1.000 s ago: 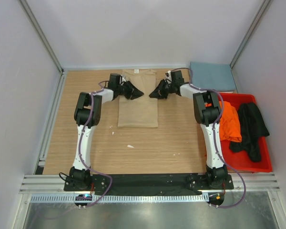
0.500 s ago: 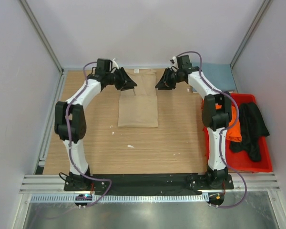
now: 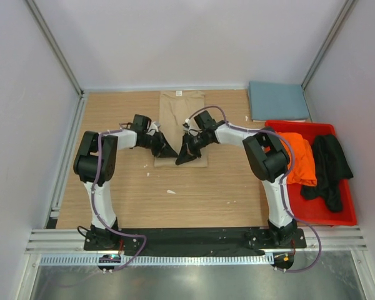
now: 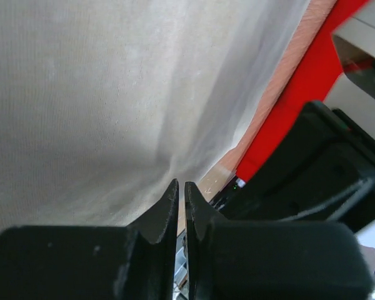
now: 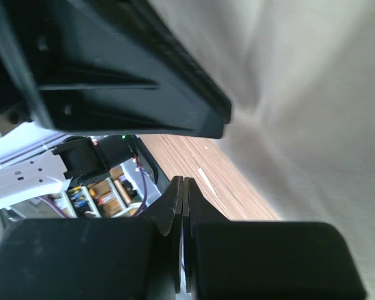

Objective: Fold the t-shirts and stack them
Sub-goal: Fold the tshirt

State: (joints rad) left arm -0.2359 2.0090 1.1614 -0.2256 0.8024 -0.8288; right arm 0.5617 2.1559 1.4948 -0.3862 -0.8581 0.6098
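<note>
The tan t-shirt [image 3: 181,119] lies on the table as a long folded strip. My left gripper [image 3: 170,152] and right gripper [image 3: 182,159] meet over its near end, tips almost touching each other. In the left wrist view the left gripper [image 4: 181,185] is shut to a hairline slit against the tan cloth [image 4: 81,94], with no cloth showing between the fingers. The right gripper [image 5: 183,181] is shut tight beside the tan cloth [image 5: 312,94]. The orange t-shirt [image 3: 300,156] and black t-shirt [image 3: 330,165] lie in the bin. The blue-grey t-shirt [image 3: 278,100] lies folded at the far right.
The red bin [image 3: 312,220] stands along the table's right edge, its wall [image 4: 312,69] also seen from the left wrist. A small white scrap [image 3: 170,191] lies on the wood in front of the tan t-shirt. Grey walls close in three sides.
Both arms have swung back from the far end of the tan t-shirt to its near end. Both grippers have gone from open to shut.
</note>
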